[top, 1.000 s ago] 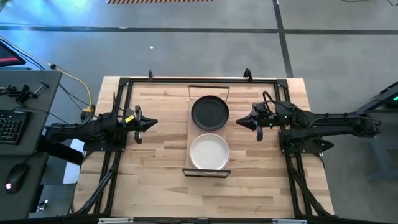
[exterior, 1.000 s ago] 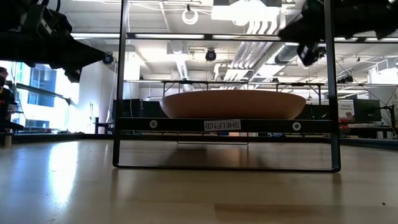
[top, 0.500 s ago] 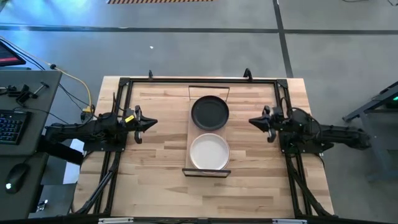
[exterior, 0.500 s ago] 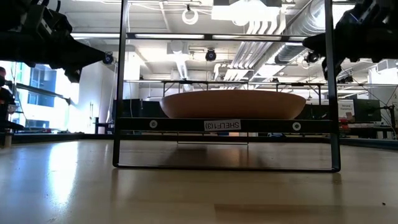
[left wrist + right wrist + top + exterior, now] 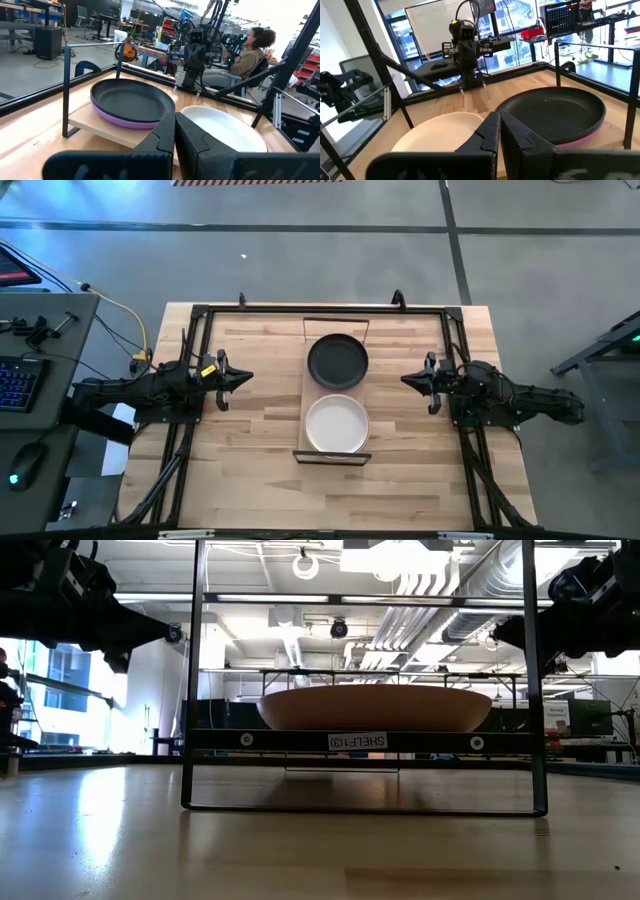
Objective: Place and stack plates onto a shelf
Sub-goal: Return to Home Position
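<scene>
In the middle of the pale wooden worktop [image 5: 260,430] stands the long narrow shelf of pale wood [image 5: 309,392], with thin black metal rails at its two short ends. It carries two stacks of two plates, side by side along its length and just apart.

On the half farther from the worktop's front edge, the round black plate [image 5: 338,361] sits inside the round purple plate [image 5: 125,118]. Only the purple rim shows, under the black one. On the nearer half, the cream-white plate [image 5: 337,425] lies on top. From table height, the rounded underside of the pale pink plate [image 5: 375,708] beneath it rests on the shelf board. A small white label [image 5: 357,741] is fixed to the shelf's front rail below it.

The dark left arm [image 5: 150,388] lies folded over the worktop's left side, well apart from the shelf. The left jaws point toward the shelf, pressed together and holding nothing.

The dark right arm [image 5: 500,395] is folded in the same way over the right side. The right jaws face the shelf from well apart, drawn together with only a thin slit between them, and empty.

Beyond the worktop, a seated person [image 5: 250,50] shows in the left wrist view.
</scene>
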Motion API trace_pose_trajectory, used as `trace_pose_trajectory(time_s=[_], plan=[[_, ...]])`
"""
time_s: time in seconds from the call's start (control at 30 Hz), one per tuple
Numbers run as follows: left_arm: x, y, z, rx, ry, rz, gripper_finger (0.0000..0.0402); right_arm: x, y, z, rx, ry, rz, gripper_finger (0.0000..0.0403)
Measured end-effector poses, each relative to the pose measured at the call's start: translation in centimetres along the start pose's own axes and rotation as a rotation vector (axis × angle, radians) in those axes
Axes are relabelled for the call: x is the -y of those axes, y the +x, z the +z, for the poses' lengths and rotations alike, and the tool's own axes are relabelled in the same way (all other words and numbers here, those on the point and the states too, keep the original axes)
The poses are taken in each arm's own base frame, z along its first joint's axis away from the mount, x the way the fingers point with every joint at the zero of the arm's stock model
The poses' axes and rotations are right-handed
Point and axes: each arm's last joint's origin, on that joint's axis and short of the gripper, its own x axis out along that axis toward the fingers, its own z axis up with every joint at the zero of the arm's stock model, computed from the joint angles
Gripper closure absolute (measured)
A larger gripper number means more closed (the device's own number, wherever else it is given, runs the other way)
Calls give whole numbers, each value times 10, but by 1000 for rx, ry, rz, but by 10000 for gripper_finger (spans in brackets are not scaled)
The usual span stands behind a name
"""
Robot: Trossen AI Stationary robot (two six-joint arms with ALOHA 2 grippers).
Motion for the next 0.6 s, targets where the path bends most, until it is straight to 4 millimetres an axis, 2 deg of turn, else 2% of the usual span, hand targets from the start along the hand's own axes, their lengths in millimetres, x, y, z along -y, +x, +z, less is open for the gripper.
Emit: trace_pose_trajectory(time_s=[0.27,0.6], plan=[[0,0,0,0,0,0,401,-1,0,0,0,14,19,403],[0,0,0,0,0,0,401,-1,0,0,-3,188,21,403]])
